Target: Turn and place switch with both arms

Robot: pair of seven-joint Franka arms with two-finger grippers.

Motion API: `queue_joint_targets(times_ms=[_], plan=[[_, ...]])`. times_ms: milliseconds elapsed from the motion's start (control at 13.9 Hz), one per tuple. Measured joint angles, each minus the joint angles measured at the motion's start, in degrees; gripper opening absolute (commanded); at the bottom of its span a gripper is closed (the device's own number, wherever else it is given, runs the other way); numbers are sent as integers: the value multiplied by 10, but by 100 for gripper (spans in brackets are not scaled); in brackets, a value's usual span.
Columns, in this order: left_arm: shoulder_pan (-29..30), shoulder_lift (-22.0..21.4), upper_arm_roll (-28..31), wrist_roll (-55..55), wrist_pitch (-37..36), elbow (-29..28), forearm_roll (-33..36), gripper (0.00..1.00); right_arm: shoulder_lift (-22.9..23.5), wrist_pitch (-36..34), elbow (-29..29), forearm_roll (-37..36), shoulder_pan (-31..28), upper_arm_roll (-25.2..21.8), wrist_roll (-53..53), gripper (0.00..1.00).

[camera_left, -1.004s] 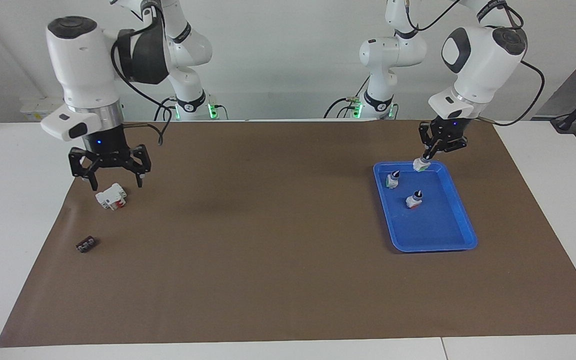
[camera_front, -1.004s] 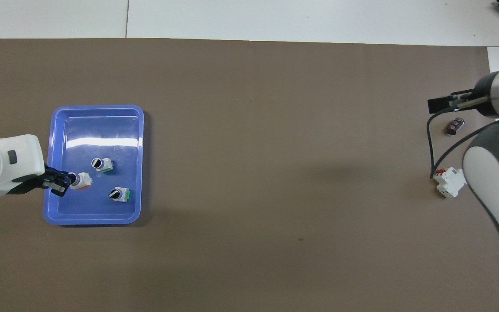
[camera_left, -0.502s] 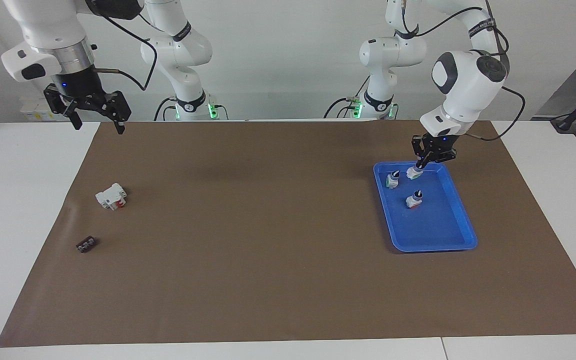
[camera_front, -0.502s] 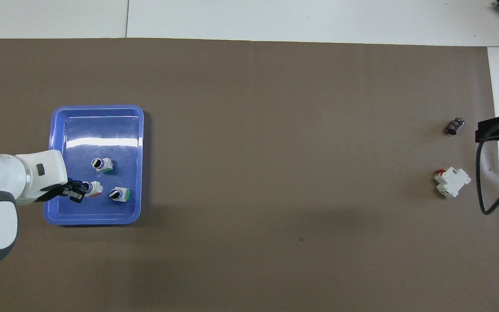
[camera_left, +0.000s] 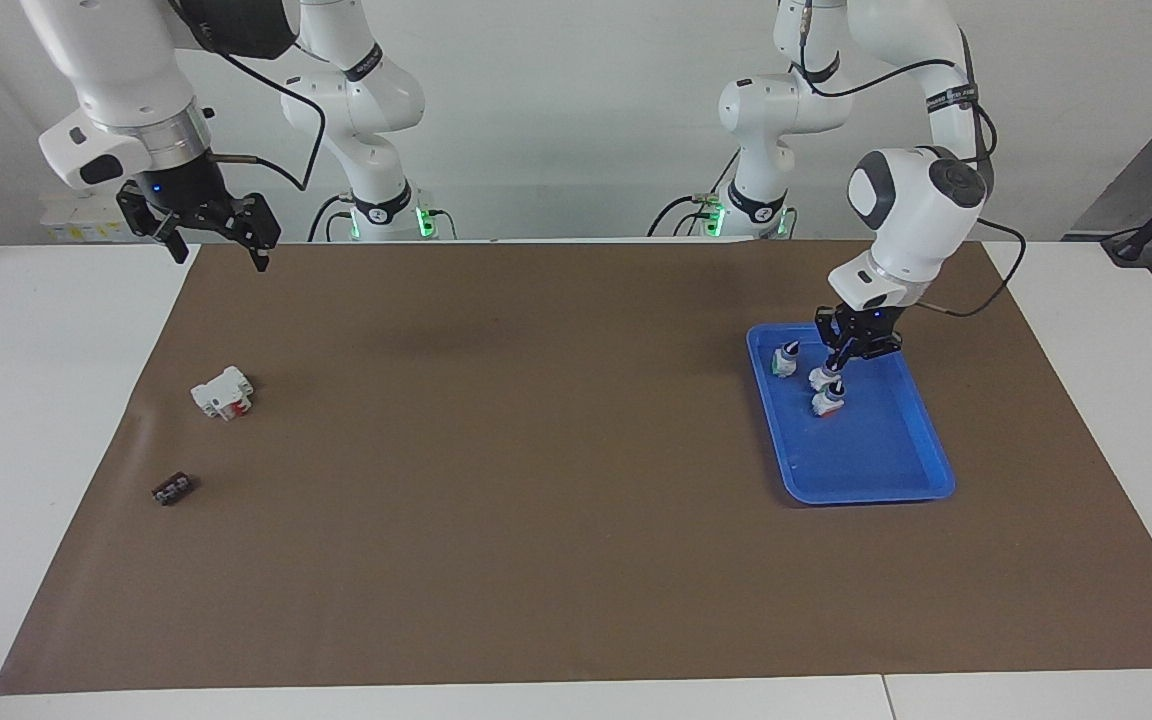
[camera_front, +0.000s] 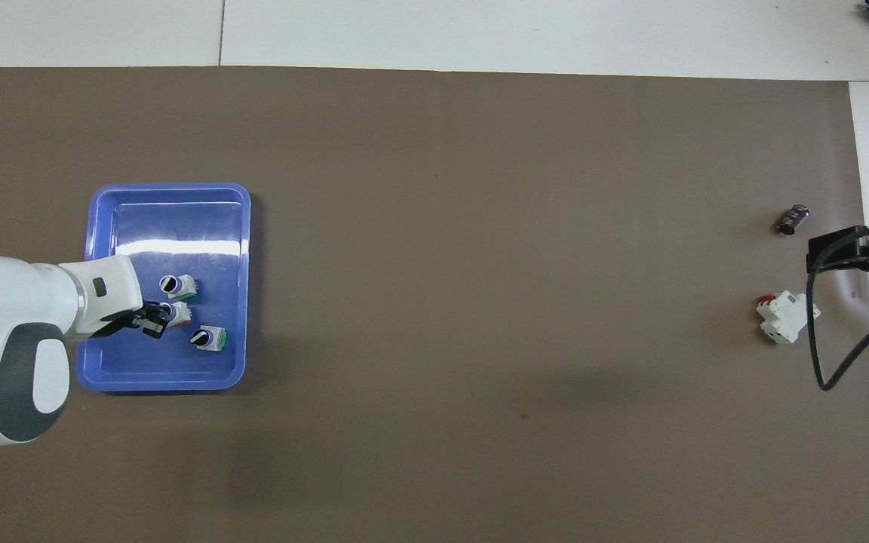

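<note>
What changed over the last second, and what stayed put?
The left gripper, shut on the switch, lowered it toward the tray, between the two other switches. The right gripper, open, rose and withdrew toward its base. Tray, other switches, white part and small black piece stayed put.

tray (camera_left: 926,440): three switches (camera_left: 785,360) inside (left arm's end); breaker (camera_left: 223,392): right arm's end

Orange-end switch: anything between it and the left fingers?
Nothing visible. The left gripper is shut on the switch over the blue tray, between the two other switches lying there. The right gripper waits open, raised at the table's other end.
</note>
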Motion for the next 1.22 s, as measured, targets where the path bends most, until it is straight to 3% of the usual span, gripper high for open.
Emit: queue_joint_targets(times_ms=[72,359,789,1004,1220], plan=[[-1,0,-1,0,1,0,0,99,-3,0,0,0,0,0,0,100],[-1,-3,-3,0,-11,20,0,100,-19,-1,0,10,9,6,-3,100],[-1,-67,-3,-43,-150,91,0,100,-13,-11,3,51,1,0,8,100],[-1,-69,-3,-110,-248,184,0,100,-6,-15,6,51,1,1,8,100],[-2,-30,-1,-128,-344,309,25,100,-6,-17,6,50,1,1,8,100]])
